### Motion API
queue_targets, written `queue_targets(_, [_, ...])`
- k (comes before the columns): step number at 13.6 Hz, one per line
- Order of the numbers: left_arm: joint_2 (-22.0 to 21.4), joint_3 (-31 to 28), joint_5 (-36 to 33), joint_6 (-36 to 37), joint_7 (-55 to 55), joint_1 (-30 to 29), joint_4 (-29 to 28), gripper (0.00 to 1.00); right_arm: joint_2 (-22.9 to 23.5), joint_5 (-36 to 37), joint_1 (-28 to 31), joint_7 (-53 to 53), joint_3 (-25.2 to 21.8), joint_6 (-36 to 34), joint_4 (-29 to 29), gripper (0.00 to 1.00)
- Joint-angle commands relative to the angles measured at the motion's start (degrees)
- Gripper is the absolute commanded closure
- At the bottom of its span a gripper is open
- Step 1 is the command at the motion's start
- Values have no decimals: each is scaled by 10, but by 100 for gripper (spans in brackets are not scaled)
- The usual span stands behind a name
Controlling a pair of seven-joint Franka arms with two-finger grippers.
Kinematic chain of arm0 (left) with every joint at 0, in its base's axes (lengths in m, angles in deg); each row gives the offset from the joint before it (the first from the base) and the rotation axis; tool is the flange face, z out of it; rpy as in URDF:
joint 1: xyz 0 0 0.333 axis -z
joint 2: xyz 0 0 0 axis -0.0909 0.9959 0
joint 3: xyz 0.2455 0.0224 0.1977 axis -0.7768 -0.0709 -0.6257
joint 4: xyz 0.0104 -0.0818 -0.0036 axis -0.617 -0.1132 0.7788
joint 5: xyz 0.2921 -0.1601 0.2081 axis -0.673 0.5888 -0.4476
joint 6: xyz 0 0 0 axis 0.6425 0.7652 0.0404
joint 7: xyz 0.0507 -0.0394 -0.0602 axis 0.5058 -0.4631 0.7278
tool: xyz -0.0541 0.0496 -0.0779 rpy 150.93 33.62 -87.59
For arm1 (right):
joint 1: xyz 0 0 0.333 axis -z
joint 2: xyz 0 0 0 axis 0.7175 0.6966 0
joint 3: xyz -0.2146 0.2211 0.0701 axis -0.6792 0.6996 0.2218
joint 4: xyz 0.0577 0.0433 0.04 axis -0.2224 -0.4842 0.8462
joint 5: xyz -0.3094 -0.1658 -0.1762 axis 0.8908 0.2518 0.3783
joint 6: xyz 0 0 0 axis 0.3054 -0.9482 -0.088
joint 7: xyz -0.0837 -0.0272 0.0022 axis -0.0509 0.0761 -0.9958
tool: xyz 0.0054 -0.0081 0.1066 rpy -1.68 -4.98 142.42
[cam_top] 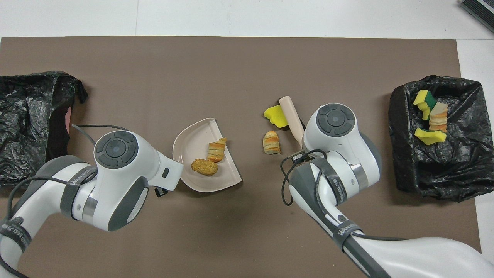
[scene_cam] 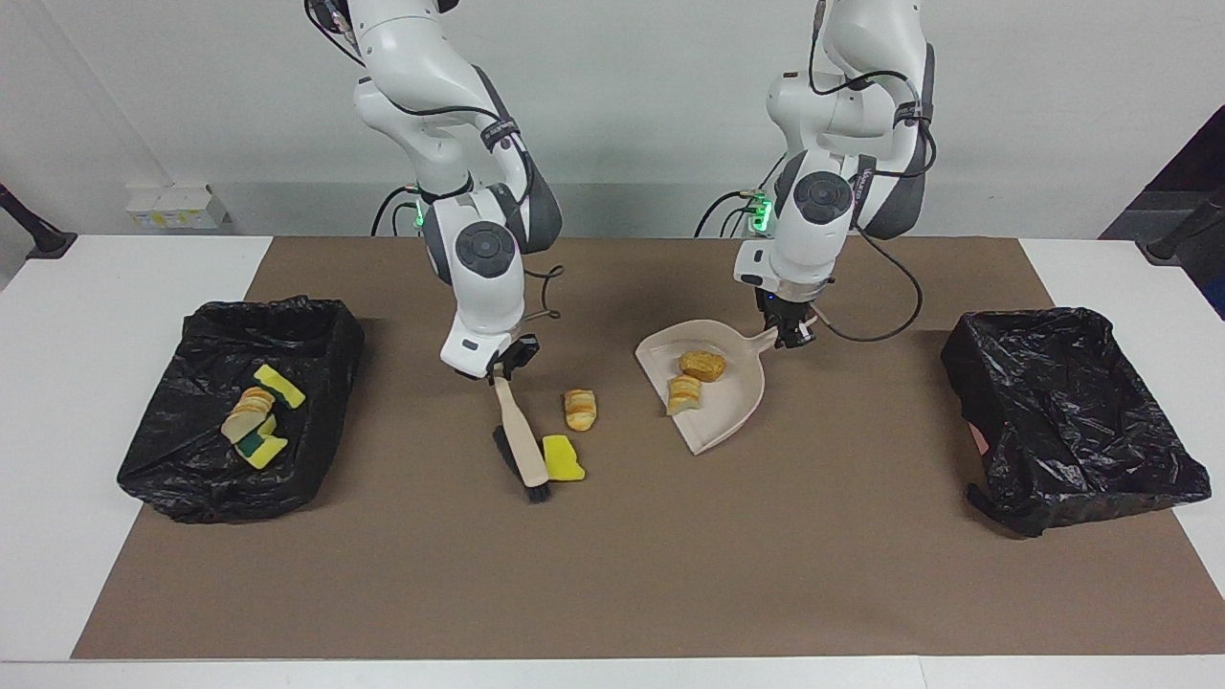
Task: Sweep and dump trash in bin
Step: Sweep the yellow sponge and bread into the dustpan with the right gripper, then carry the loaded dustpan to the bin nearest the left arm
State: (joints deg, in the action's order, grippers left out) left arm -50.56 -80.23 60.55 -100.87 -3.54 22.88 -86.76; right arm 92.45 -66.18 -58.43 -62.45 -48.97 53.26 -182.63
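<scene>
My right gripper (scene_cam: 504, 366) is shut on the handle of the beige brush (scene_cam: 522, 445), which slants down to the mat, its bristle end against a yellow sponge chunk (scene_cam: 564, 459). A golden roll (scene_cam: 580, 409) lies beside the brush, nearer to the robots than the sponge. My left gripper (scene_cam: 793, 333) is shut on the handle of the beige dustpan (scene_cam: 732, 411), which rests on the mat with two rolls (scene_cam: 701, 365) in it. From overhead the brush (cam_top: 290, 114) overlaps the sponge (cam_top: 274, 116), and the loose roll (cam_top: 271, 142) lies between brush and dustpan (cam_top: 193, 139).
A black-bagged bin (scene_cam: 316, 459) at the right arm's end holds several sponge chunks and rolls (scene_cam: 255, 416). A second black-bagged bin (scene_cam: 1148, 478) stands at the left arm's end. A brown mat (scene_cam: 612, 574) covers the table.
</scene>
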Motion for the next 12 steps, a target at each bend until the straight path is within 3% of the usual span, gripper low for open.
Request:
queue_targets(1, [-9, -2, 7, 0, 4, 2, -10, 100, 2, -60, -39, -31, 3, 6, -4, 100])
queue_targets(8, [-9, -2, 7, 0, 3, 2, -10, 100, 1, -233, -148, -72, 4, 34, 22, 100])
queue_targets(12, [-9, -2, 7, 1, 4, -7, -10, 100, 2, -241, -141, -83, 3, 39, 23, 100])
